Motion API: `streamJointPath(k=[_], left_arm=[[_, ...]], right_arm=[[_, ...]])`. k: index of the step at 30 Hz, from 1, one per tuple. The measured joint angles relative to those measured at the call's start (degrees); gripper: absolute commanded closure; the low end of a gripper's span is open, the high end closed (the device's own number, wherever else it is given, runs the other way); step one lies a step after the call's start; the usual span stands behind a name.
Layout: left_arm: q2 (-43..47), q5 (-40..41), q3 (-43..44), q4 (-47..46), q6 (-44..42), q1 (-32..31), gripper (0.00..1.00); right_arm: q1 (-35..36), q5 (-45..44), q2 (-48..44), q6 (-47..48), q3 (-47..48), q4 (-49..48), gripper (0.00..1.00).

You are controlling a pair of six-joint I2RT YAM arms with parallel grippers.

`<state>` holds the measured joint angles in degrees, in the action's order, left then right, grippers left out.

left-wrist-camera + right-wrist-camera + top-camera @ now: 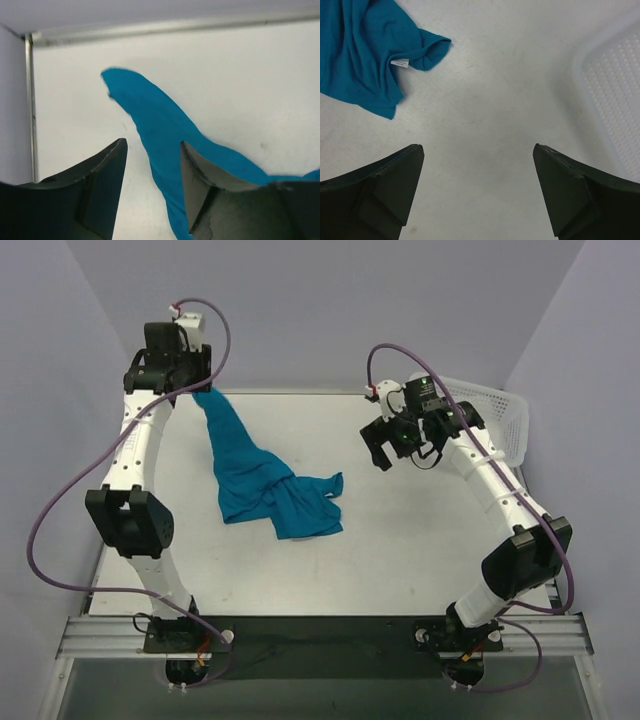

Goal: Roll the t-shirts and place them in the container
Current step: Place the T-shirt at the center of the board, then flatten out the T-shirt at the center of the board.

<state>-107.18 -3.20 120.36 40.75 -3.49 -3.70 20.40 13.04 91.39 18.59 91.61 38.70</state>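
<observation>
- Top view: the white basket sits at the far right corner of the worktop.
- Top view: the t-shirt lies well to the left of the basket. It is one crumpled teal piece, bunched widest at its near end.
- Top view: from that bunch the t-shirt narrows into a strip that runs away from the arm bases, up to the left gripper. This gripper is at the far side of the worktop, at the corner opposite the basket.
- Top view: the right gripper hangs just left of the basket, between it and the t-shirt, over bare worktop. Its jaws are apart.
- Left wrist view: the left gripper has its jaws apart with a moderate gap.
- Left wrist view: a band of the t-shirt crosses that gap and passes behind the right-hand jaw. The frame does not show whether cloth and jaw touch. The band's rounded tip is in the air, with the worktop behind it.
- Right wrist view: the right gripper has its jaws spread wide over bare worktop, with nothing between them.
- Right wrist view: the basket fills the right edge. A sleeve of the t-shirt, bearing a small white label, lies at the upper left, well apart from the basket.
</observation>
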Motion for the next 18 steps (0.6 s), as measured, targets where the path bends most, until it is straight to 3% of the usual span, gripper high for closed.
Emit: streamJointPath(k=[2, 7, 10, 18], left_arm=[[-0.31, 1.57, -4.76, 1.29, 1.75, 0.85, 0.27], [8.04, -1.73, -26.91, 0.52, 4.79, -0.24, 0.27], [14.29, -4.33, -35.28, 0.9, 6.03, -1.16, 0.28], [21.24, -7.56, -44.83, -0.22, 7.54, -0.94, 0.28]], right_arm=[[0.76, 1.49, 0.13, 0.9, 0.0, 0.37, 0.04], [3.3, 4.7, 3.32, 3.5, 0.44, 0.81, 0.14], [5.84, 6.12, 9.07, 6.51, 2.49, 1.01, 0.23], [14.08, 8.15, 22.4, 14.32, 6.4, 2.71, 0.34]])
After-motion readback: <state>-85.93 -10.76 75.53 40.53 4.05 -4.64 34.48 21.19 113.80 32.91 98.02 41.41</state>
